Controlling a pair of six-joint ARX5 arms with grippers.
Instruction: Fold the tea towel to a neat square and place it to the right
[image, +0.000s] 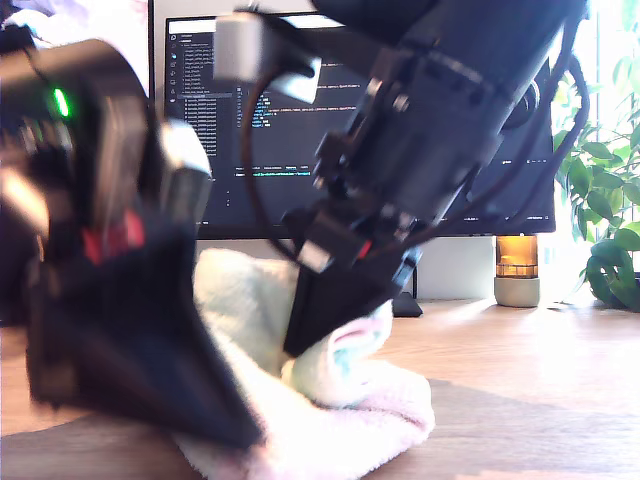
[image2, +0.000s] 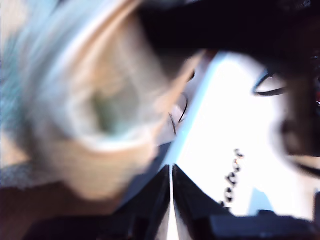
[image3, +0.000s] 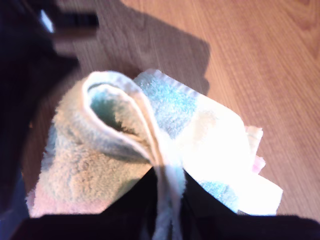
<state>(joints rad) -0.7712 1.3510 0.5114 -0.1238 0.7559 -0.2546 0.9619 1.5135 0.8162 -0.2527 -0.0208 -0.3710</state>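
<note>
**Tea towel gathered on the worktop, one fold pinched**

The tea towel (image: 330, 410), a soft, fluffy white terry cloth with faint pink and mint-green patches, is lying in a loose heap on the light brown wooden worktop (image: 520, 380), low in the exterior view and a little towards that view's left of centre, in front of the dark monitor (image: 290, 130).

My second tool (image3: 167, 200) is gripping a doubled fold of the towel (image3: 145, 145): the second wrist view is showing its two dark fingers (image3: 135, 195) closed tight on a raised edge of the cloth, which is curling up into an open loop beyond them. The rest of the cloth is lying bunched on the wood around the pinch.

My first tool (image2: 171, 200) is appearing in a heavily blurred first wrist view. Its dark fingers are sitting almost together with only a thin bright slit between them, and I cannot tell whether any cloth is caught there. A pale, rounded, blurred mass is filling much of that view beyond the fingers.

In the exterior view two black arms are crowding the foreground, one at that view's left (image: 110, 280) and one reaching down at centre (image: 350, 280) onto the towel. A green potted plant (image: 610, 200) and a small amber-lit lamp (image: 517, 268) are standing at the exterior view's right.
</note>
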